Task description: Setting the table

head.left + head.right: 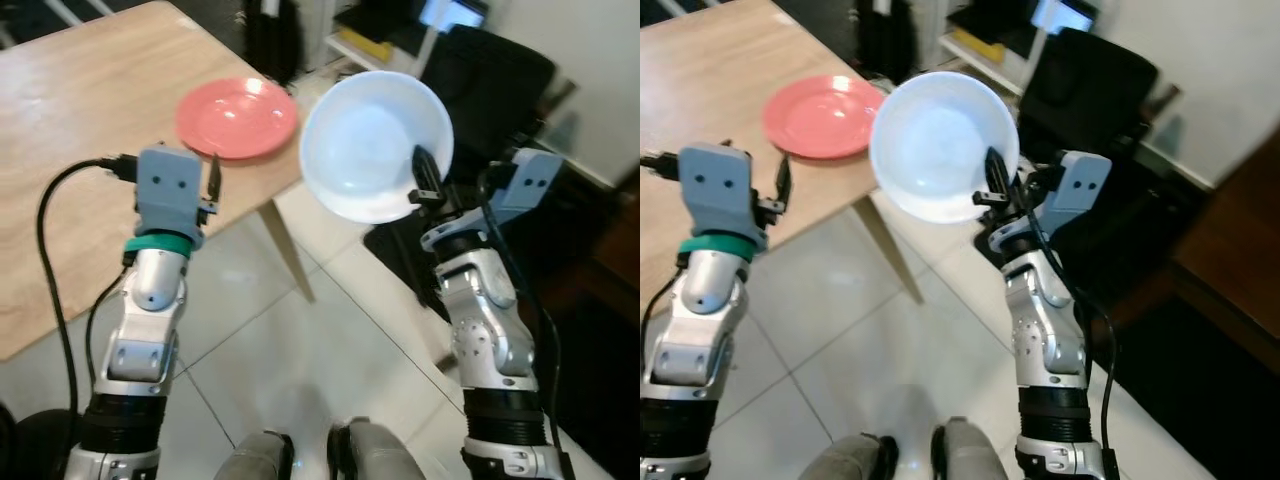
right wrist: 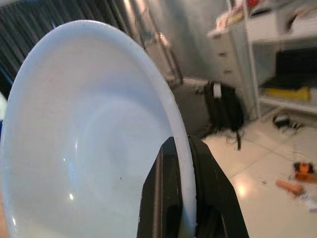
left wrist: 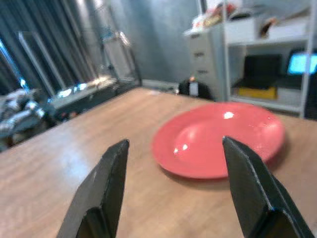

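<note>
Right wrist view: right gripper (image 2: 190,148) pinches pale-blue bowl (image 2: 89,144).

My wooden table (image 1: 70,150) carries one thing, a red plate (image 1: 238,117), lying flat near the table's corner, close to the edge above the white tiled floor (image 1: 300,360). One slanted table leg (image 1: 288,252) stands on those tiles.

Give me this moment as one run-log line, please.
right gripper: shut on white bowl, off table | left gripper: open, facing pink plate
</note>
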`<state>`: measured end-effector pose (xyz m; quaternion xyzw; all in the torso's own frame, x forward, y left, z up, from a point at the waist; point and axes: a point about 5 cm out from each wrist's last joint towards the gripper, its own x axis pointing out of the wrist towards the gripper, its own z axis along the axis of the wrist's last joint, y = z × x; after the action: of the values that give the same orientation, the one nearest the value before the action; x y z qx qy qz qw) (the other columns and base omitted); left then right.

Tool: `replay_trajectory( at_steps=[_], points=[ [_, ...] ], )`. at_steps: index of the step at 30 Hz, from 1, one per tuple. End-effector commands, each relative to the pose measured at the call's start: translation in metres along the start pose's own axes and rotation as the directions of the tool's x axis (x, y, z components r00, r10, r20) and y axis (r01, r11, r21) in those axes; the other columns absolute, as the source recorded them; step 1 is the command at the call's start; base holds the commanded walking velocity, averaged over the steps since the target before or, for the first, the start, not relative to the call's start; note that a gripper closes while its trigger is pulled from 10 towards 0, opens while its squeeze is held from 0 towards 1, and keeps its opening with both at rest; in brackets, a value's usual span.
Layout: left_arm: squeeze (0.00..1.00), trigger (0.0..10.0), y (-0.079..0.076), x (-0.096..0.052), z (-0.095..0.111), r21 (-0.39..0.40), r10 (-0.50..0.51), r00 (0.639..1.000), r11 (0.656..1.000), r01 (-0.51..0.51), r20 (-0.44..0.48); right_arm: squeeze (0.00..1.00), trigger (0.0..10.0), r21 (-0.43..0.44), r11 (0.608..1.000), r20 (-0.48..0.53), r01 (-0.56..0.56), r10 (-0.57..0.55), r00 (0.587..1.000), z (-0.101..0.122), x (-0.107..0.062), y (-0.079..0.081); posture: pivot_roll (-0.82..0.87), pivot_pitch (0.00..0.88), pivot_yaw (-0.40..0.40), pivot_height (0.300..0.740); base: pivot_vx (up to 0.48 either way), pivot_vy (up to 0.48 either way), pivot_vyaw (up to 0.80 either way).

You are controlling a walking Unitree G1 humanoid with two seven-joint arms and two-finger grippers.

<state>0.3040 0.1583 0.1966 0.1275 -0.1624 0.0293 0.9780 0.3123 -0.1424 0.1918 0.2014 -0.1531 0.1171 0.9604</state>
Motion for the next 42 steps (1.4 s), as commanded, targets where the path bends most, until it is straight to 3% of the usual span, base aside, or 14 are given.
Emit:
replay_trajectory(
  at_steps=[1,6,16,34,40,42],
  points=[
    [0.00,10.0,0.002,-0.002,-0.002,0.023,0.006,1.000,1.000,-0.006,-0.006,0.00,10.0,0.012,1.000,0.005,-0.008,0.008,1.000,0.001,0.000,0.001,0.07,0.046,0.029,0.740,0.461,0.000,0.79],
    [0.00,10.0,0.001,-0.002,-0.002,0.023,0.004,1.000,1.000,-0.004,-0.007,0.00,10.0,0.025,1.000,0.003,-0.001,0.001,1.000,0.001,0.000,-0.001,0.07,0.045,0.032,0.740,0.461,0.000,0.69],
    [0.00,10.0,-0.001,0.000,-0.003,0.022,0.000,1.000,1.000,0.000,-0.011,0.00,10.0,0.072,0.997,0.007,-0.011,0.010,1.000,0.002,0.000,-0.004,0.07,0.038,0.038,0.740,0.451,0.000,0.00],
    [0.00,10.0,-0.006,0.000,-0.004,0.016,-0.027,1.000,1.000,0.027,-0.017,0.00,10.0,0.058,0.995,-0.046,-0.078,0.080,0.996,-0.003,-0.001,0.002,0.07,0.027,0.036,0.740,0.000,0.000,0.00],
    [0.00,10.0,-0.005,-0.001,-0.003,0.030,-0.085,0.996,0.996,0.086,-0.014,0.00,10.0,0.049,0.990,-0.110,-0.130,0.135,0.985,-0.010,-0.003,0.007,0.07,0.027,0.034,0.740,0.000,0.000,0.00],
    [0.00,10.0,0.005,0.001,0.000,0.040,-0.140,0.990,0.989,0.140,-0.013,0.00,10.0,0.019,0.991,-0.145,-0.132,0.133,0.980,-0.013,-0.001,0.006,0.08,0.037,0.027,0.740,0.000,0.000,0.00]
  ],
)
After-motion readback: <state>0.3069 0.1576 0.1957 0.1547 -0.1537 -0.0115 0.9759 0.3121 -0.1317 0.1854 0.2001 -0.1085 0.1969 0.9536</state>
